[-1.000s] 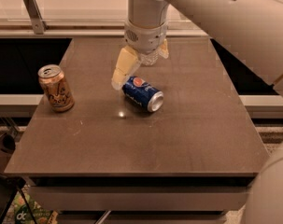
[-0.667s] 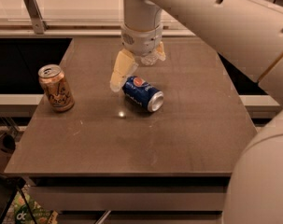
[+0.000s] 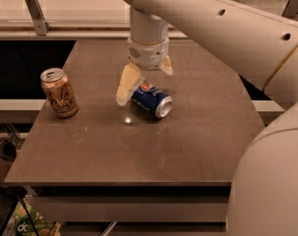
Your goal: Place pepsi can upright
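- The pepsi can (image 3: 151, 100) lies on its side near the middle of the brown bench (image 3: 188, 146).
- It is dark blue. Its round red, white and blue sign faces up.
- One silver end points to the front and right side of the bench. The other end points back, under the claw.
- The claw (image 3: 144, 86) hangs right over the back end of the pepsi can.
- The claw is spread wide and grips nothing.
- One pale finger (image 3: 126, 85) reaches down just beside the left side of the can. You cannot tell if it touches the can.
- The other finger (image 3: 165, 68) is higher up, on the right side, and is not touching the can.
- The big white arm (image 3: 222, 28) comes in from the right and goes down to the claw.
- An orange can (image 3: 59, 93) stands up straight near the left edge of the bench, well apart from the pepsi can.
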